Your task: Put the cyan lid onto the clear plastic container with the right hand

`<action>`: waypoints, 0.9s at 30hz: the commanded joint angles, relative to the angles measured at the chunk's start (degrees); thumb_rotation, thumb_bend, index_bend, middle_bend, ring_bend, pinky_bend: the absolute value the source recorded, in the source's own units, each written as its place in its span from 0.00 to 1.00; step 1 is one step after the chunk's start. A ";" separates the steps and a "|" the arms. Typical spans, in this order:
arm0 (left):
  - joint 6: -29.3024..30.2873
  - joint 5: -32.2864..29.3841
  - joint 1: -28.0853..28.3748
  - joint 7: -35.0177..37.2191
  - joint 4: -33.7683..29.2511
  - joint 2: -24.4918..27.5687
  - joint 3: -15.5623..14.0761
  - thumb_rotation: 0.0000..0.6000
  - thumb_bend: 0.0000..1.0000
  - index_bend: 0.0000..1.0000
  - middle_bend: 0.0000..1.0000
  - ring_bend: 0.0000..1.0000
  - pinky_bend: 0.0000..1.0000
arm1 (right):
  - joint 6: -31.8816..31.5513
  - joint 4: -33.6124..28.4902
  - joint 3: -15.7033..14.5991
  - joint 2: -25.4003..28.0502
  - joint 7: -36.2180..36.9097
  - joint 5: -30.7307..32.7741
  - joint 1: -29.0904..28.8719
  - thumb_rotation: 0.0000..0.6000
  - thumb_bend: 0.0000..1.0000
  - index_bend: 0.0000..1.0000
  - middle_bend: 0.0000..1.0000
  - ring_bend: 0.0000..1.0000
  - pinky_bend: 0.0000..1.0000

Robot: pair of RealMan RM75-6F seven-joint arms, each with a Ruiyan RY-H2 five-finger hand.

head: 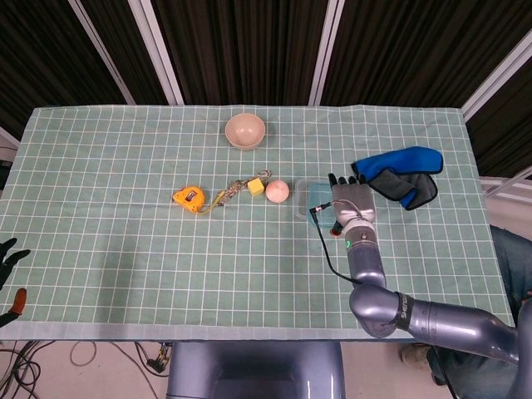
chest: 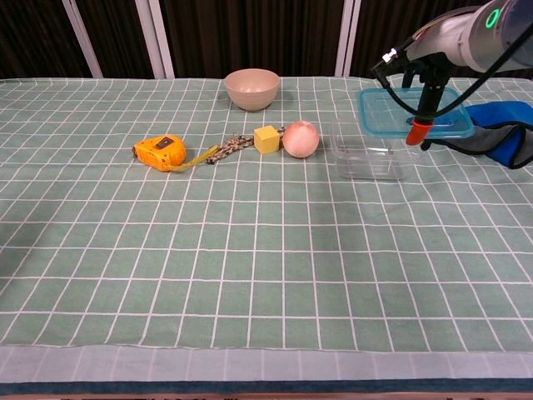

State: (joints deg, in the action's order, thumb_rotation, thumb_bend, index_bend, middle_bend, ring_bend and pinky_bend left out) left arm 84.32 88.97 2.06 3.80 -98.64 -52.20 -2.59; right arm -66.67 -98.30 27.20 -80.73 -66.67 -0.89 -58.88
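right robot hand (chest: 435,52) at the upper right of the chest view holds the cyan lid (chest: 414,112) level, just above the clear plastic container (chest: 367,152)

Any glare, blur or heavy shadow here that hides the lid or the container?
Head view: even light, sharp, but the right hand covers the right part of the lid and the container beneath. Chest view: soft shadows, no glare; the clear container is faint against the cloth yet its edges read, and the lid shows crisply above it; the hand is cut by the frame's top edge.
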 commanded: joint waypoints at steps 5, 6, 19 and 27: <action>-0.83 -0.95 0.07 -0.81 0.01 -0.23 0.07 1.00 0.52 0.15 0.00 0.00 0.00 | 6.90 8.72 -2.90 -2.35 2.42 0.34 -2.89 1.00 0.08 0.02 0.50 0.14 0.00; -0.92 -1.05 0.08 -0.91 0.00 -0.26 0.09 1.00 0.52 0.15 0.00 0.00 0.00 | 7.44 9.54 -3.19 -2.61 2.78 0.29 -3.10 1.00 0.08 0.02 0.50 0.14 0.00; -1.08 -1.83 0.07 -1.10 0.07 -0.41 0.50 1.00 0.52 0.15 0.00 0.00 0.00 | 11.54 18.03 -6.31 -6.33 5.36 0.41 -6.21 1.00 0.08 0.02 0.50 0.14 0.00; -1.23 -1.97 0.04 -1.41 0.10 -0.50 0.52 1.00 0.52 0.15 0.00 0.00 0.00 | 14.12 22.67 -7.70 -8.24 6.44 1.04 -7.52 1.00 0.08 0.02 0.50 0.14 0.00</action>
State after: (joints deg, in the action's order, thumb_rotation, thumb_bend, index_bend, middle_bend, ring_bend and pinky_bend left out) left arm 83.11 87.03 2.10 2.42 -98.54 -52.69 -2.08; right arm -53.10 -76.31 19.83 -88.56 -60.46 -0.01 -66.10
